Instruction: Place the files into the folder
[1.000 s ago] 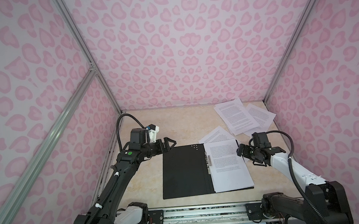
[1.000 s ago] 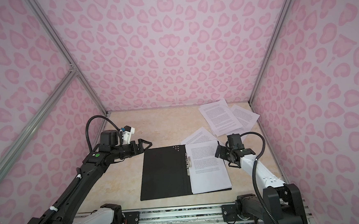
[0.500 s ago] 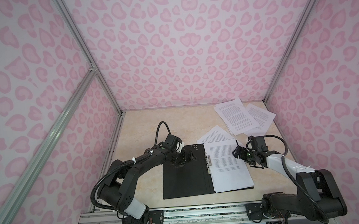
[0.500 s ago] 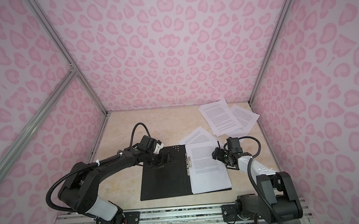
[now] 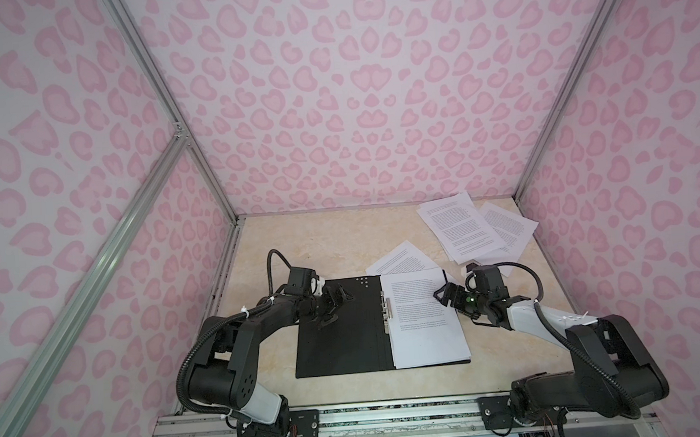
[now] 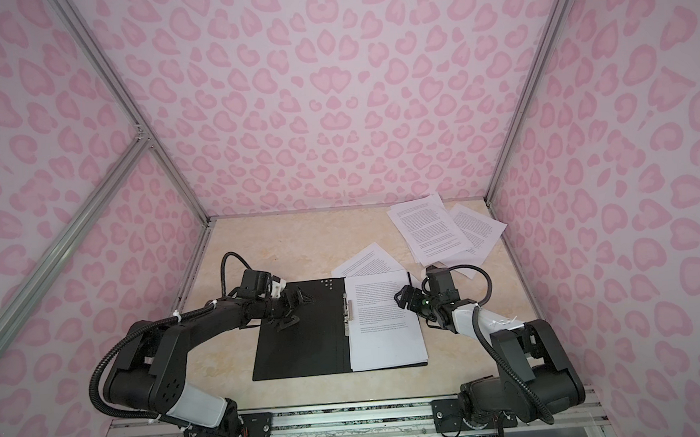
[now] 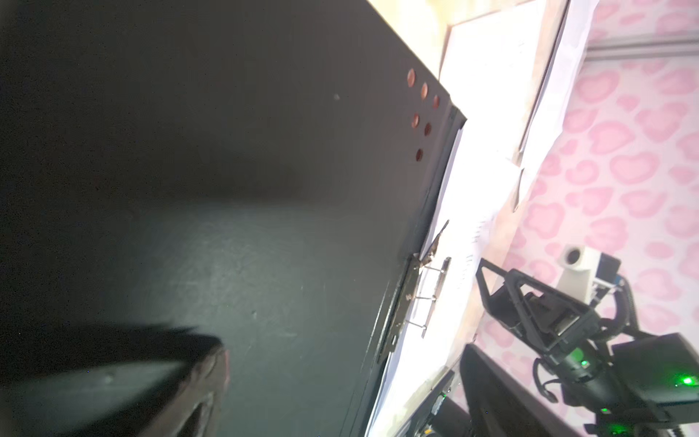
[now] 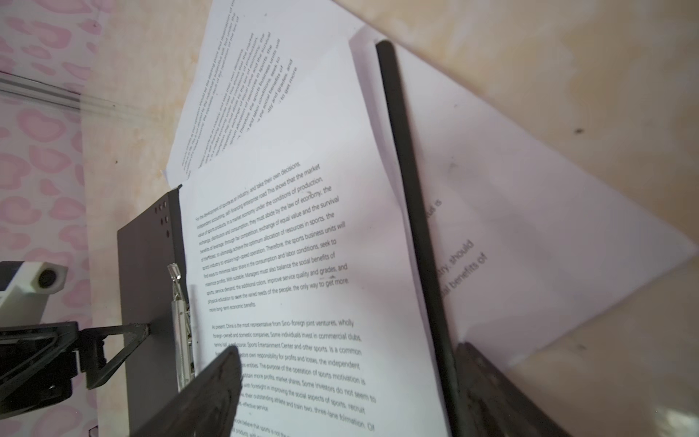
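Top views: folder lying open, an arm at each side

In both top views the folder (image 5: 339, 336) lies open, black inside up, mid-surface (image 5: 321, 246). A stack of printed sheets (image 5: 425, 327) rests on its right half beside the metal clip (image 5: 387, 309). More files (image 5: 465, 229) lie loose at the far right. The left gripper (image 5: 337, 308) is low over the left cover, jaws released. The right gripper (image 5: 455, 306) straddles the folder's right edge, jaws spread, grasping nothing.
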Controlling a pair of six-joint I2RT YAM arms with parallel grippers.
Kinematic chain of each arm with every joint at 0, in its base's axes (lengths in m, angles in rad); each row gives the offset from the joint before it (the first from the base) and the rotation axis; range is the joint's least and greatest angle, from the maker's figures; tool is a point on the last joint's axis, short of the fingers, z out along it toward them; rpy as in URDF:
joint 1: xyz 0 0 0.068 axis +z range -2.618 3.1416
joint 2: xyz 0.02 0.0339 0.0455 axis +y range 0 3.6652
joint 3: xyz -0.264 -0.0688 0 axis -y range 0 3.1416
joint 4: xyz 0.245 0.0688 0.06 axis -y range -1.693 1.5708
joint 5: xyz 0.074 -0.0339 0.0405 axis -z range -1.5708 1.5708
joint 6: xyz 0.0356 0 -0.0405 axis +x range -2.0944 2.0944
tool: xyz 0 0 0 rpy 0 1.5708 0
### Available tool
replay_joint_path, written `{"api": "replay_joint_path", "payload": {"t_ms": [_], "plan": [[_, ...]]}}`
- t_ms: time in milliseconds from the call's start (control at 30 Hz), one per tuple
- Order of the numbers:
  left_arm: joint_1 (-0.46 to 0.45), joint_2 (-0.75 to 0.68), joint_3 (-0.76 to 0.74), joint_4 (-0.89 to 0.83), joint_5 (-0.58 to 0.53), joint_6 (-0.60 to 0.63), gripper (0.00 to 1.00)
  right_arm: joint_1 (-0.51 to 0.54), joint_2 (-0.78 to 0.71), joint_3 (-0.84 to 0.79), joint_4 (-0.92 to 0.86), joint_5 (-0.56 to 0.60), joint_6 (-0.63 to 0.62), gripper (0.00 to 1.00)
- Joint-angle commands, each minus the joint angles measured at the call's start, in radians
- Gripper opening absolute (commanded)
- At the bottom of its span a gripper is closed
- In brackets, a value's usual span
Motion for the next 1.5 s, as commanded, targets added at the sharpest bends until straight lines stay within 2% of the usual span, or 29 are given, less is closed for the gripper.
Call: {"api": "replay_joint_path", "payload": {"t_ms": [0,167,367,433,567,633,733,800,900,1067,1200,1333,1467], "plan": [[0.092,-0.027,-0.042,-0.17,-0.159,0.008,0.98,0.005,0.058,-0.015,0.017,-0.024,0.073,0.91],[0.243,-0.093,-0.054,-0.217,-0.156,0.035,0.98,-0.062,0.111,-0.009,0.069,-0.007,0.101,0.9],[0.358,-0.099,-0.031,-0.251,-0.129,0.065,0.98,-0.106,0.028,0.024,-0.064,0.115,0.079,0.89],[0.372,-0.107,-0.018,-0.259,-0.125,0.07,0.98,-0.106,-0.015,0.032,-0.096,0.13,0.06,0.88],[0.367,-0.14,0.041,-0.278,-0.117,0.081,0.99,-0.053,-0.093,0.097,-0.196,0.238,-0.016,0.89],[0.329,-0.169,0.096,-0.305,-0.117,0.113,1.0,-0.036,-0.069,0.134,-0.171,0.218,-0.051,0.9],[0.22,-0.203,0.203,-0.38,-0.16,0.169,1.0,-0.03,0.033,0.209,-0.114,0.13,-0.101,0.89],[0.127,-0.214,0.257,-0.412,-0.189,0.184,1.0,-0.012,0.125,0.286,-0.117,0.144,-0.154,0.88],[-0.012,-0.199,0.311,-0.415,-0.187,0.178,1.0,-0.012,0.256,0.393,-0.157,0.14,-0.206,0.85],[-0.221,-0.132,0.37,-0.365,-0.182,0.145,1.0,-0.04,0.338,0.426,-0.161,0.106,-0.216,0.84],[-0.343,-0.036,0.457,-0.348,-0.191,0.136,1.0,-0.092,0.305,0.348,-0.164,0.079,-0.175,0.86],[-0.433,0.091,0.573,-0.348,-0.182,0.134,1.0,-0.204,0.229,0.21,-0.155,0.048,-0.128,0.87],[-0.511,0.224,0.714,-0.348,-0.169,0.13,1.0,-0.324,0.066,0.007,-0.174,0.016,-0.062,0.86]]}}
